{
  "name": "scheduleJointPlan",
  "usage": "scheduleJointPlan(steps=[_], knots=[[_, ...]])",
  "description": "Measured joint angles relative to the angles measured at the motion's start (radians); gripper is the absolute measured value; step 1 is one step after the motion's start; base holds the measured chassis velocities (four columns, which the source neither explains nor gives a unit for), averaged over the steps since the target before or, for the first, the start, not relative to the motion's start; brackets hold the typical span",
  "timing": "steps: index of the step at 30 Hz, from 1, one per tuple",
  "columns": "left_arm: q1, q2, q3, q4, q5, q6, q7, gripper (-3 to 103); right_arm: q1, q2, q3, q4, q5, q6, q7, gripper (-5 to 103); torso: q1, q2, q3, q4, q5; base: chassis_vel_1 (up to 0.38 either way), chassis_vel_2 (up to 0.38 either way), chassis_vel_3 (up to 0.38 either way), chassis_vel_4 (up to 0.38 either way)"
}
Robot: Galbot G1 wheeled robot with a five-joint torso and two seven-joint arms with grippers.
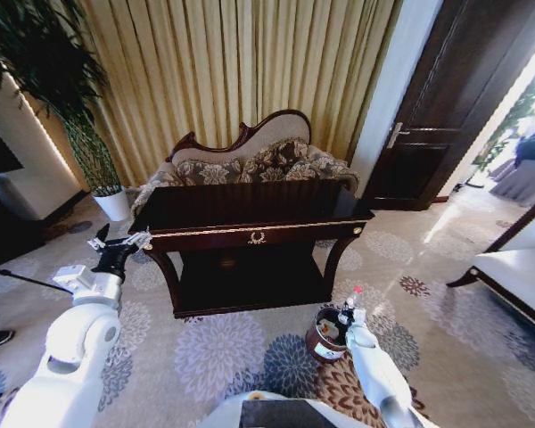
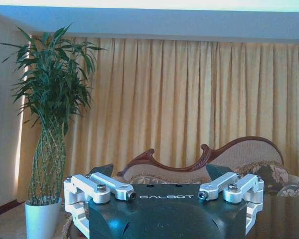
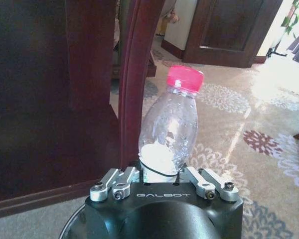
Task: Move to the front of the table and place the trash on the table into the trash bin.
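Note:
A clear plastic bottle [image 3: 169,127] with a red cap stands upright between the fingers of my right gripper [image 3: 162,172], which is opening around its lower part. In the head view that gripper [image 1: 349,314] has the bottle [image 1: 352,299] just above the far right rim of the small dark-brown trash bin [image 1: 326,336], on the carpet by the table's front right leg [image 3: 134,74]. The dark glossy table [image 1: 250,207] with gold trim is straight ahead. My left gripper [image 1: 116,242] hovers open at the table's front left corner, with nothing between its fingers [image 2: 105,170].
A patterned sofa [image 1: 250,165] stands right behind the table. A tall plant in a white pot [image 1: 114,203] is at the back left, a dark door [image 1: 428,116] at the back right. A white seat [image 1: 517,272] sits on the right. Patterned carpet lies open in front.

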Motion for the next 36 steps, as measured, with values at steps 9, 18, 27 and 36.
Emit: scheduleJointPlan(steps=[9,18,27,36], knots=[[-0.001,0.005,0.006,0.002,0.003,0.000,0.007,100,0.007,0.007,-0.002,-0.008,0.005,0.017,0.000,65,0.000,0.000,0.000,0.0000,-0.0002,0.000,0.000,0.000,0.000],[-0.002,0.001,0.033,0.001,0.013,-0.006,0.013,100,0.021,-0.011,0.000,0.016,0.007,0.014,0.000,96,0.000,0.000,0.000,-0.0002,-0.0001,0.000,0.000,0.000,0.000],[-0.012,-0.009,0.010,-0.007,0.002,-0.026,0.004,100,-0.203,0.004,0.084,0.500,0.118,0.010,0.000,100,0.000,0.000,0.000,-0.0006,0.0001,0.000,0.000,0.000,0.000],[-0.014,-0.003,0.030,0.008,0.034,-0.025,0.001,100,-0.512,-0.007,0.118,1.351,0.284,-0.251,0.000,100,0.000,0.000,0.000,-0.0001,-0.0008,0.000,0.000,0.000,0.000]])
